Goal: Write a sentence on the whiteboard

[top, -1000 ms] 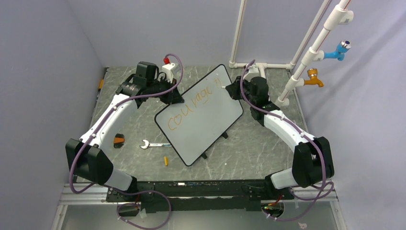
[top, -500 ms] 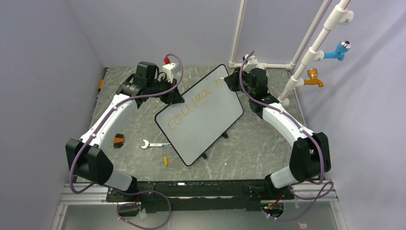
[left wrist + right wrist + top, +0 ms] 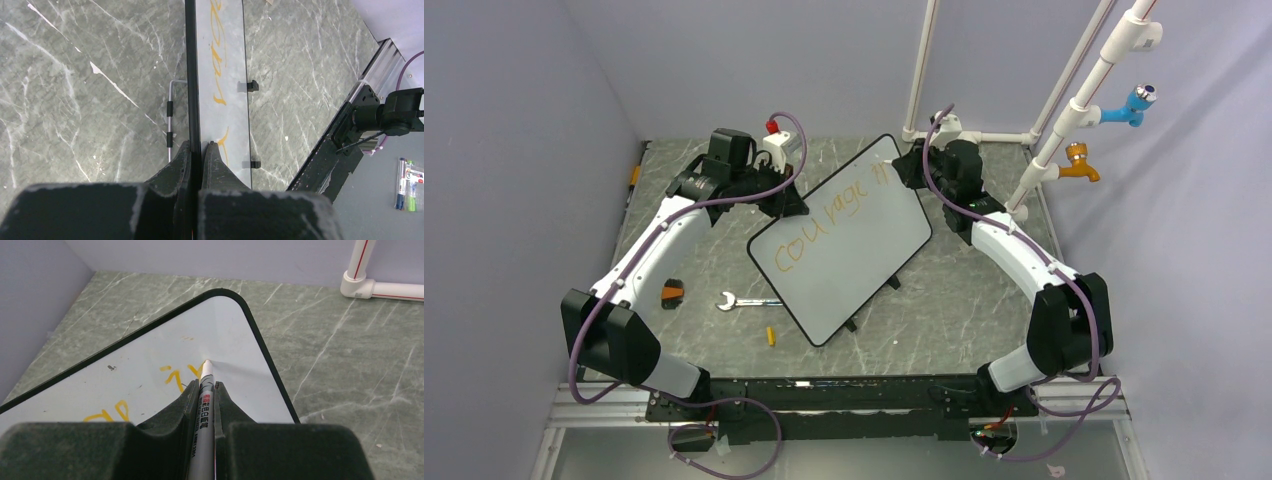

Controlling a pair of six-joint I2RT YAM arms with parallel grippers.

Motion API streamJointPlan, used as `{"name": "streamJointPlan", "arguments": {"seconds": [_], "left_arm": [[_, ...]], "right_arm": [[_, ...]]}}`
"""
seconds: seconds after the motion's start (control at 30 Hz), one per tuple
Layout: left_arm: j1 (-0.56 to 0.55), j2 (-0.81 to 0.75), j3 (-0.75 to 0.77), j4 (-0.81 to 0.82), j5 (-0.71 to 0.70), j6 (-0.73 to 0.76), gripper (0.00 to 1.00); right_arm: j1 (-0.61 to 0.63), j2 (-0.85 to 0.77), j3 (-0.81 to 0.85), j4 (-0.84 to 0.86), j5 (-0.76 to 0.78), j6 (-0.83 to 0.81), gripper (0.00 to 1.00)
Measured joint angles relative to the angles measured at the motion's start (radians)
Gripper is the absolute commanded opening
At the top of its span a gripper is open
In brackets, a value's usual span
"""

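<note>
The whiteboard (image 3: 854, 255) stands tilted on the table, white with a black rim. Orange letters (image 3: 824, 222) run along its upper edge, reading roughly "courage" and a few more strokes. My left gripper (image 3: 786, 203) is shut on the board's left rim (image 3: 191, 75), seen edge-on in the left wrist view. My right gripper (image 3: 911, 170) is shut on a grey marker (image 3: 205, 405) whose tip (image 3: 207, 363) touches the board (image 3: 150, 370) near its top right corner, just right of the last orange strokes (image 3: 176, 376).
A wrench (image 3: 742, 301) lies on the table left of the board, with a small yellow piece (image 3: 771, 336) and an orange-black item (image 3: 671, 293) nearby. White pipes with blue (image 3: 1132, 103) and orange (image 3: 1079, 163) taps stand at the back right. Spare markers (image 3: 405, 183) lie off the table.
My right gripper has moved up and toward the board's top right corner with the marker. More orange strokes show there. The left arm and board have not moved.
</note>
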Motion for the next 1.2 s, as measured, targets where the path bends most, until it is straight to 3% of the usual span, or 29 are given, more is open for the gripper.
{"name": "streamJointPlan", "arguments": {"seconds": [0.8, 1.2], "left_arm": [[0.0, -0.008, -0.005, -0.001, 0.002, -0.002, 0.0], [-0.003, -0.016, -0.007, -0.002, 0.002, 0.0, 0.0]], "right_arm": [[-0.001, -0.072, -0.102, -0.047, 0.041, -0.002, 0.0], [0.001, -0.336, -0.129, -0.129, 0.046, 0.004, 0.0]]}}
